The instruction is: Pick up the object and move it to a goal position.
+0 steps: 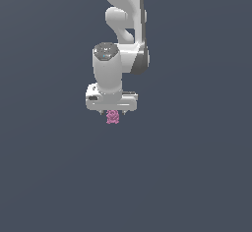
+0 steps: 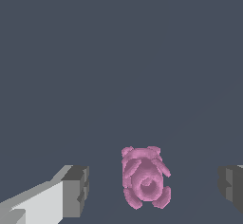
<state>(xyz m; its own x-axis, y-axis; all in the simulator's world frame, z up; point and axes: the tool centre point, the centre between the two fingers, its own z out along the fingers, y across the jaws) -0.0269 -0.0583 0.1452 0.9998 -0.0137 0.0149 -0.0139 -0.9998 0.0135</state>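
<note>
The object [image 1: 112, 117] is a tiny pink lumpy item lying on the dark grey floor, just under the white hand of the arm in the exterior view. In the wrist view the object [image 2: 144, 178] lies between the two fingers, a little nearer the one seen at the lower left. My gripper [image 1: 112, 113] is open, with one grey pad [image 2: 76, 191] on one side of the object and the other pad [image 2: 232, 186] on the other side. Neither pad touches it. The fingertips are mostly hidden behind the hand in the exterior view.
The white arm [image 1: 123, 34] reaches down from the top of the exterior view. A flat dark grey floor [image 1: 187, 167] surrounds the object on all sides. No goal marker shows.
</note>
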